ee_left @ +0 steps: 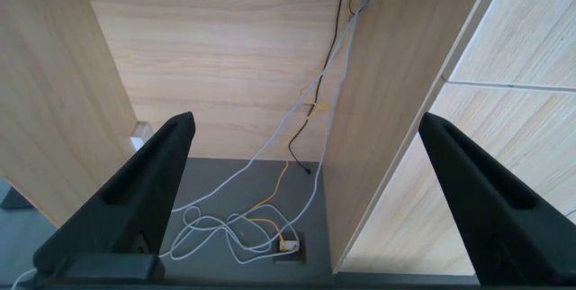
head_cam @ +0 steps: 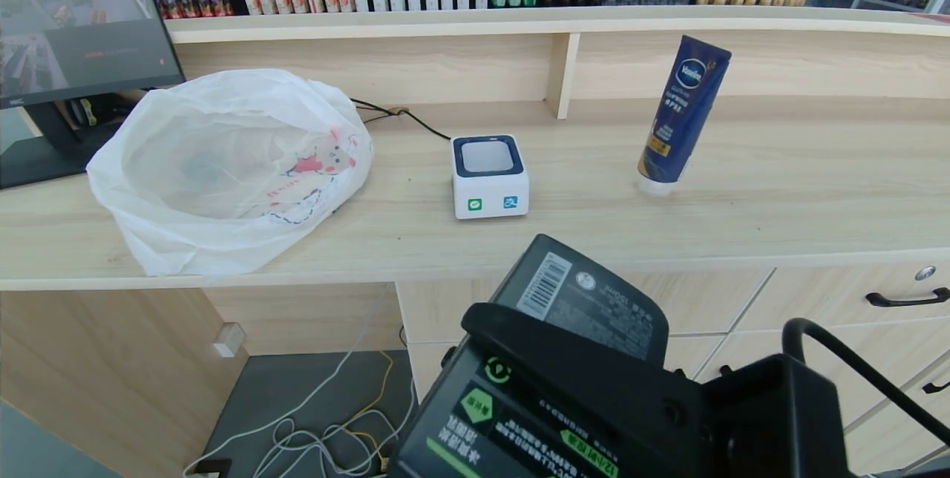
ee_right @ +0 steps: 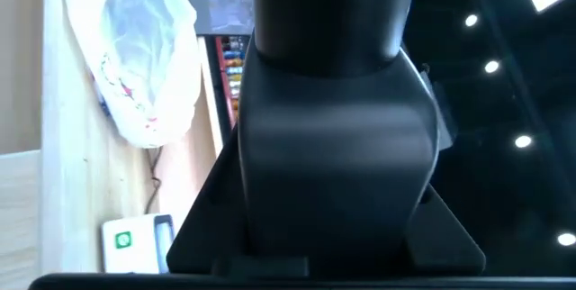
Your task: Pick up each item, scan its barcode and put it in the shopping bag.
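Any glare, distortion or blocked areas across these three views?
Head view: even light, counter edges bow from the wide lens. Right wrist view: the held black bottle blocks most of the scene; ceiling lights glare as bright spots. Left wrist view: even light under the counter.

Black container (ee_right: pixel 333 146) close to the lens. Beyond it, white shopping bag (ee_right: pixel 144 56) and scanner (ee_right: pixel 135 240) rest on the wooden counter (ee_right: pixel 67 159).

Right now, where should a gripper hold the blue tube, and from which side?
Probably around the middle of the blue tube, coming level from the front: it stands on its white cap and leans, so pressing from above could tip it.
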Available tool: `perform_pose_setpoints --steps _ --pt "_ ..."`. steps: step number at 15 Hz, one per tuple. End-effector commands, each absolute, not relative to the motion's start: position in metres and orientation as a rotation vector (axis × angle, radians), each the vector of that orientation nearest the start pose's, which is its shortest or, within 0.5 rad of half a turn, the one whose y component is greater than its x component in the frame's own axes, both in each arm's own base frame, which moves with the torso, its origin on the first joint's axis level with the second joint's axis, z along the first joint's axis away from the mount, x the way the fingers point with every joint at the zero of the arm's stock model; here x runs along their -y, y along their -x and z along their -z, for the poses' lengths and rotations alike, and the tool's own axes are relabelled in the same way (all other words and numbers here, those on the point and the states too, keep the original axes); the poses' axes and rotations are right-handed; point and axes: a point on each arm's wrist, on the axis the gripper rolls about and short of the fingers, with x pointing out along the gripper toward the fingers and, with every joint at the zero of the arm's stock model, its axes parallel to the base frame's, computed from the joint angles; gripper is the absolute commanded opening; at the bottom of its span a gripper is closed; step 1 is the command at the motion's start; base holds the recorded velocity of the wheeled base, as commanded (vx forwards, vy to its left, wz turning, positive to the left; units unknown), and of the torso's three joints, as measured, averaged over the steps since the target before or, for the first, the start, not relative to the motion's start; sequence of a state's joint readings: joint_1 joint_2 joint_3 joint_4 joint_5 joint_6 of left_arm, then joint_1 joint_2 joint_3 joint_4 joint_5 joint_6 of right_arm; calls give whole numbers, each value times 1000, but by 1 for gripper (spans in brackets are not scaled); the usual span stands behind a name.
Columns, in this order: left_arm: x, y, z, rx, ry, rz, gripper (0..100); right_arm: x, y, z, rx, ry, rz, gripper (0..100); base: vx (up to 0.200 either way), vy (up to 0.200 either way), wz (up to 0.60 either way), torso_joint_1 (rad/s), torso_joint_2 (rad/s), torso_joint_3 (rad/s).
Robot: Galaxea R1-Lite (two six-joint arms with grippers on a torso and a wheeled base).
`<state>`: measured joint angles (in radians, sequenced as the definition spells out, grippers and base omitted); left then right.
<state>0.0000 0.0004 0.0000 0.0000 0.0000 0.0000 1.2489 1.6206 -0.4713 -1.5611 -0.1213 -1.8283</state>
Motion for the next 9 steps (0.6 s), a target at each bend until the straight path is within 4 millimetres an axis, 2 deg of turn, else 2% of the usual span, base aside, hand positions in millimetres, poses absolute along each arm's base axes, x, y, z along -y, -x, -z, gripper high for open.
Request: perform_pose_setpoints --steps 1,9 --pt "0 23 -75 0 0 -2 100 -239 -73 -212 1241 1387 -420 0 0 0 0 0 0 0" --pt "0 23 -75 0 0 -2 100 -248 -76 -218 1253 1378 -389 0 0 0 0 0 0 0"
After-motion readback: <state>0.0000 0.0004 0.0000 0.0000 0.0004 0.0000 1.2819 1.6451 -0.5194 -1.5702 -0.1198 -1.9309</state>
